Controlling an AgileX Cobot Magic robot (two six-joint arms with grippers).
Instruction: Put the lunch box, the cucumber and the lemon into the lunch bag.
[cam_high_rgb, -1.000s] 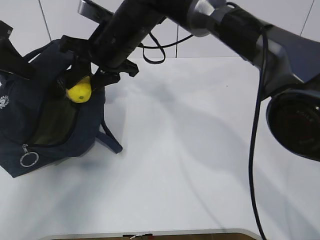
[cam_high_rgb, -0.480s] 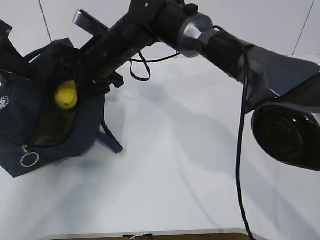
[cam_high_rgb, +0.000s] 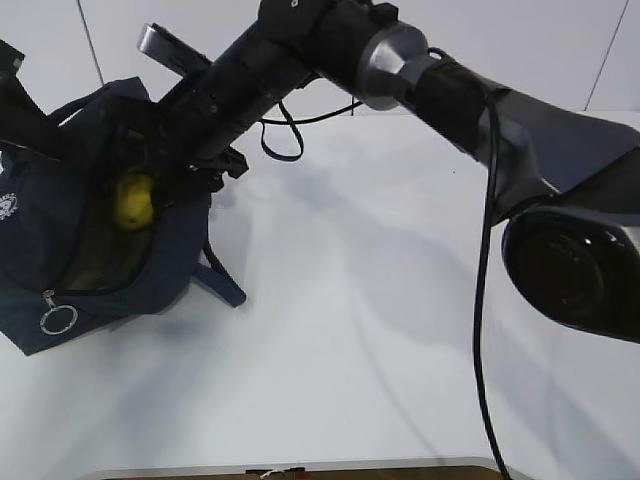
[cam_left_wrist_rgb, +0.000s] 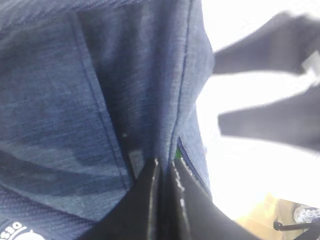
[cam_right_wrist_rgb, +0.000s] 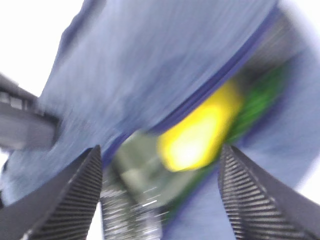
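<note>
We pinch the bag (cam_high_rgb: 60, 270) rim with the left gripper (cam_left_wrist_rgb: 162, 172) at nine o'clock so its mouth gapes while our right gripper (cam_right_wrist_rgb: 160, 165), spread wide and empty, lets the lemon (cam_high_rgb: 133, 200) fall inside.

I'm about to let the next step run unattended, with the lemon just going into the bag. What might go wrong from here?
1. The right tool is open over the lunch bag mouth, close to the fabric; pulling back, it may snag the rim or a strap.
2. The left tool looks shut on the bag fabric; if it slips, the opening may sag.
3. The lemon sits high in the opening and may roll out.
</note>
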